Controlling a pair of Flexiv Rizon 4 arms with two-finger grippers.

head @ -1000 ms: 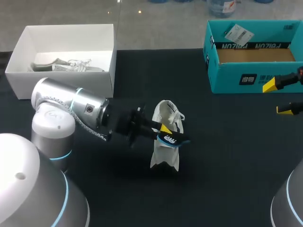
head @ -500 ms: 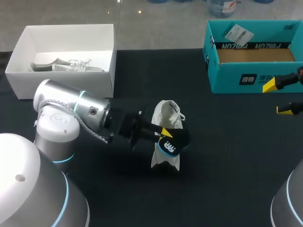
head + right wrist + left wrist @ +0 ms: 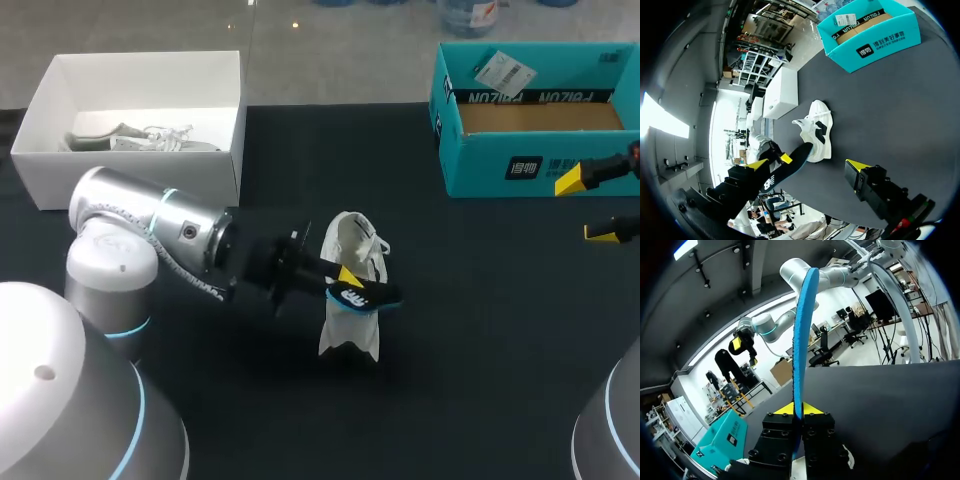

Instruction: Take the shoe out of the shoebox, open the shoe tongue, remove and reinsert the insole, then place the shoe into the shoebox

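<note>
A white shoe [image 3: 349, 335] lies in the middle of the dark table, its opening towards the far side. My left gripper [image 3: 343, 274] hovers just over it, shut on a dark insole [image 3: 366, 294] with a blue underside. In the left wrist view the insole [image 3: 802, 335] rises edge-on from between the yellow tips of the left gripper [image 3: 795, 409]. The teal shoebox [image 3: 500, 165] stands open at the far right. My right gripper [image 3: 588, 207] hangs open in front of that box, holding nothing. From the right wrist view, the shoe [image 3: 816, 127] and insole [image 3: 790, 164] lie ahead of the right gripper [image 3: 806, 165].
A white box [image 3: 140, 60] at the far left holds another light shoe [image 3: 130, 138]. The teal shoebox [image 3: 875, 35] carries a paper tag on its flap. Bare dark tabletop [image 3: 480, 330] lies between the shoe and my right arm.
My left gripper twisted the insole so its face showed half a second ago, then turned it back to lie flat over the shoe. The right arm has not moved.
</note>
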